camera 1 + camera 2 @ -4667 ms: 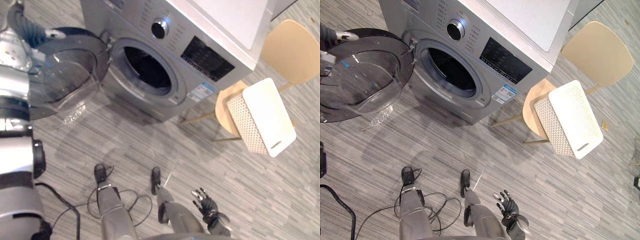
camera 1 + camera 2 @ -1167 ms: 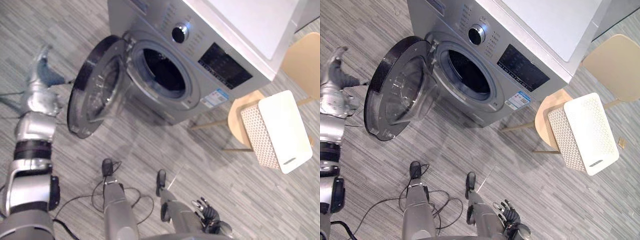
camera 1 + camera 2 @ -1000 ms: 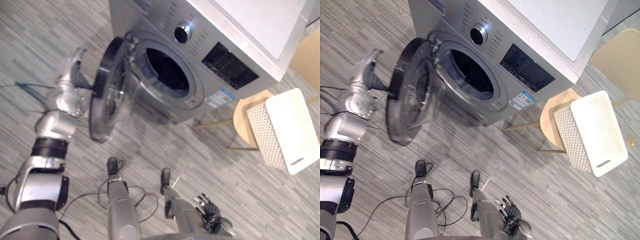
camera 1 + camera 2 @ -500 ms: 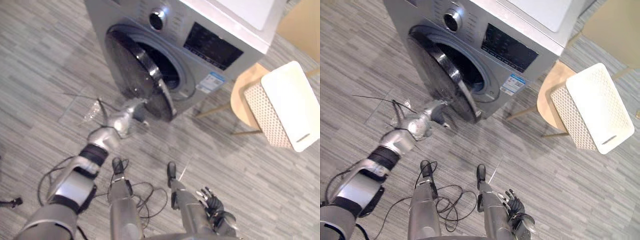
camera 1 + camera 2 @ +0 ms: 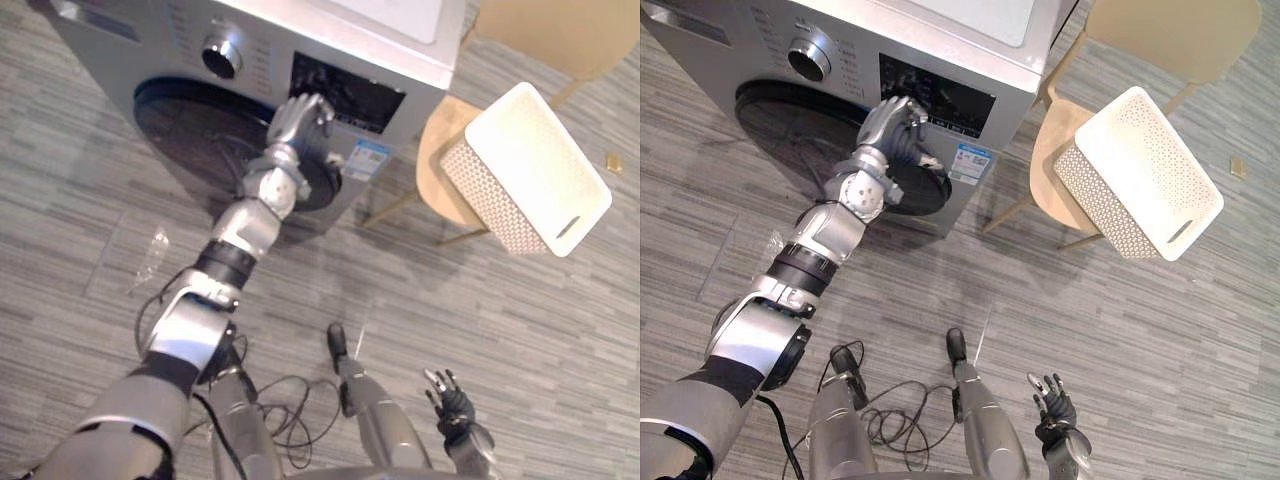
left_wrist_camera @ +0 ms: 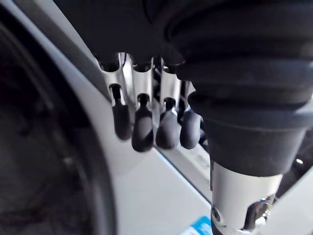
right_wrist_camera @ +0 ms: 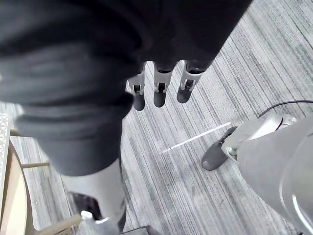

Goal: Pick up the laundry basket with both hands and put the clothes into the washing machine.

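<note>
The white laundry basket (image 5: 525, 170) sits tilted on the wooden chair (image 5: 432, 140) at 2 o'clock, just beside the washing machine (image 5: 400, 60), well apart from both hands. The machine's dark round door (image 5: 195, 130) lies flat against its front at 11 o'clock. The left hand (image 5: 300, 120) is at the door's 3 o'clock rim, fingers loosely straight and side by side, gripping nothing. At 5 o'clock the right hand (image 5: 450, 395) hangs low over the striped floor (image 5: 560, 330), fingers spread and empty.
</note>
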Motion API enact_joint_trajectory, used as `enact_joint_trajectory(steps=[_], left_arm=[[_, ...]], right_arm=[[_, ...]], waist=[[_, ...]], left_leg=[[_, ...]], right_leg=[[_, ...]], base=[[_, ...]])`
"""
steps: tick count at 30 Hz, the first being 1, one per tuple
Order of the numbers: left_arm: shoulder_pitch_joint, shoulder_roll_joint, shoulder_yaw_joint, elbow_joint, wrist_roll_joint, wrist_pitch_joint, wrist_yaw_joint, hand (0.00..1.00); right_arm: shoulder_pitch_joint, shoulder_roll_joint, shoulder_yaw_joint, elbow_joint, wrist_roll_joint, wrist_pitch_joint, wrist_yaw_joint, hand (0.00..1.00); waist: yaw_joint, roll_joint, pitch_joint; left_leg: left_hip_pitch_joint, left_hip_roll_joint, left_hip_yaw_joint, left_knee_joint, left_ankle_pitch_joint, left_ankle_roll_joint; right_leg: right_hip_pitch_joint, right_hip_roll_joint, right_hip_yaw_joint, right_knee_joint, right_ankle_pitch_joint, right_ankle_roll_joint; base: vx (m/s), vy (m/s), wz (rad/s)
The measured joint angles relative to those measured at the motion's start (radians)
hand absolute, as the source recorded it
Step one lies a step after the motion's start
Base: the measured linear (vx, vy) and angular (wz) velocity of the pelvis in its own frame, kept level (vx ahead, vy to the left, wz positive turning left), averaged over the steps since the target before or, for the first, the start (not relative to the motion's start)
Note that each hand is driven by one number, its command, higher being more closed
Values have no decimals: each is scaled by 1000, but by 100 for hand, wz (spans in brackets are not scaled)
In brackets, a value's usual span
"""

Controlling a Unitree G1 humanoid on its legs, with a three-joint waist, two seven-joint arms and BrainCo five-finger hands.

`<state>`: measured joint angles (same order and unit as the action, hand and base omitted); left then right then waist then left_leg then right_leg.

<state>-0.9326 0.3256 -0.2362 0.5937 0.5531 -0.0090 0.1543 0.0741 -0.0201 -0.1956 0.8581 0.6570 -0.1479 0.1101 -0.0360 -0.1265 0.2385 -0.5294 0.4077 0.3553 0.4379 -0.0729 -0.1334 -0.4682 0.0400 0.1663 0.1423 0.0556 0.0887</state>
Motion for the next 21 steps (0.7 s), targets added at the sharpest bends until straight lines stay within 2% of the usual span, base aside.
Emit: enact_joint_trajectory(steps=[1,4,8,11,13,16,21], left_arm=[[74,5,50,5,-2,2,2,0],[204,-12,85,6,-31,-25,19,0],[495,-121,179,134,-126,-23,-7,0],[667,-192,247,230,-193,-23,-22,0],[781,-237,302,304,-303,-30,-23,0],[899,-282,366,395,-431,-47,-47,0],[974,-302,418,504,-526,-69,-89,0]], right_arm=[[12,2,-2,7,-5,2,-2,0],[24,9,-27,44,-38,13,-7,0],[43,14,-41,93,-79,24,-21,0],[42,14,-45,116,-80,25,-28,0],[38,18,-74,146,-81,25,-29,0],[30,19,-113,202,-81,19,-48,0],[14,1,-130,294,-83,17,-66,0]], waist=[[-1,13,-9],[7,41,-44],[5,76,-118],[13,82,-160],[25,89,-195],[27,99,-246],[27,107,-287]], left_leg=[[18,-4,6,-1,-6,3],[39,-10,7,-5,-12,6],[126,-54,11,-59,-12,6],[177,-89,17,-114,-12,6],[223,-119,14,-168,-10,9],[295,-166,6,-257,10,18],[391,-223,-22,-406,65,20]], right_leg=[[15,-5,1,0,-3,4],[38,-12,-2,0,-11,10],[107,-45,-24,9,-50,5],[133,-65,-30,12,-65,8],[168,-84,-44,6,-73,9],[227,-113,-61,-28,-77,10],[294,-143,-91,-89,-77,8]], base=[[22,-3,-4],[17,1,5],[48,1,22],[49,12,20],[44,4,26],[64,16,26],[43,19,21]])
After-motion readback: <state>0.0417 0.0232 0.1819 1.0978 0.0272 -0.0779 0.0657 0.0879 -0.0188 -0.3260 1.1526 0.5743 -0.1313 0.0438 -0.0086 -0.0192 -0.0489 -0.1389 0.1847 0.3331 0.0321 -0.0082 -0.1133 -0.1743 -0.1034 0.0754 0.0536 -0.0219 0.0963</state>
